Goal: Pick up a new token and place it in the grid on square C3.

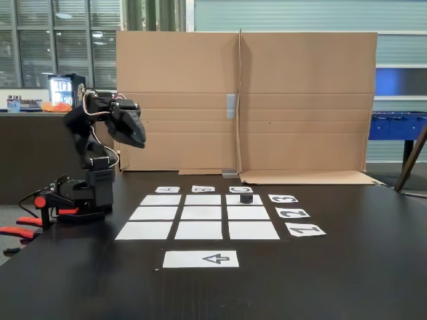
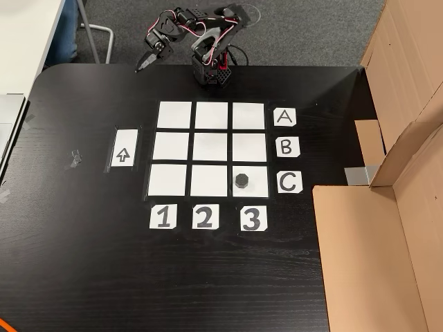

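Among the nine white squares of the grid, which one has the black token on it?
It is square C3, the corner cell in line with the C label and the 3 label. The token rests on it; the other eight cells are bare.

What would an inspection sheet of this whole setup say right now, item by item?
Surface: black table, mostly bare.
Job's things: token sits on square C3 of the grid, in line with the C label and 3 label.
Clutter: arrow sheet beside the grid; tape scrap near it.
Gripper: gripper hangs off the table edge, away from the grid; it is shut, holding nothing.
Cables: wires loop over the arm; a cable trails by its base.
Surroundings: cardboard wall, windows, foosball table.
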### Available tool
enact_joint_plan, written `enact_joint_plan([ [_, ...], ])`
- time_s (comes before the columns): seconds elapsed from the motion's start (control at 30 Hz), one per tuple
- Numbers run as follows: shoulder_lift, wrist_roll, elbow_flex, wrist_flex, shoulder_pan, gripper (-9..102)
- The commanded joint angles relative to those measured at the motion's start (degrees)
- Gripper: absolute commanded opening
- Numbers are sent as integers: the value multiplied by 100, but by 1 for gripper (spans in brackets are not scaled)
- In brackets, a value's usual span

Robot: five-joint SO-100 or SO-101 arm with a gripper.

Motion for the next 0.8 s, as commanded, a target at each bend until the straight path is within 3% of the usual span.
enact_joint_plan([
  [0.0, 738, -105, 554, -97, 264, -1],
  [0.43, 3349, -264, 2312, 580, 606, -1],
  [0.77, 3375, -387, 3015, 431, 809, -1],
])
